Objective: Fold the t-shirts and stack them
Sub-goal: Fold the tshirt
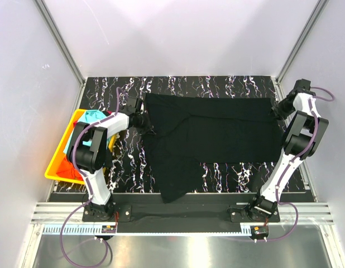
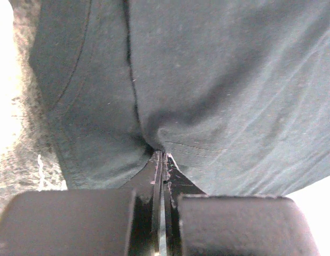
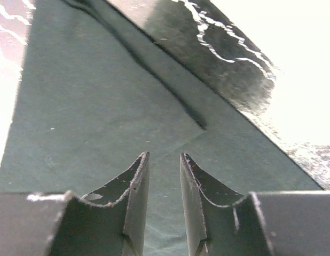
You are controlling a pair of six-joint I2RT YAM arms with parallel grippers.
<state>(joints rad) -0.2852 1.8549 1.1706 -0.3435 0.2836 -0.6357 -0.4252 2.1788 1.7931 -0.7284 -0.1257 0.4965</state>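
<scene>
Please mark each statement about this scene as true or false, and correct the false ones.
1. The large black cloth t-shirt lies spread on the dark marbled table. True.
2. The left gripper has its jaws wide open above the shirt. False: the jaws are shut and pinch a fold of the black cloth at the shirt's left edge.
3. The yellow plastic bin stands at the right side of the table. False: it stands at the left edge, beside the left arm.
4. Turquoise cloth and orange-red cloth lie in the bin. True.
5. The right gripper shows a gap between its jaws, over the black shirt. True.
</scene>
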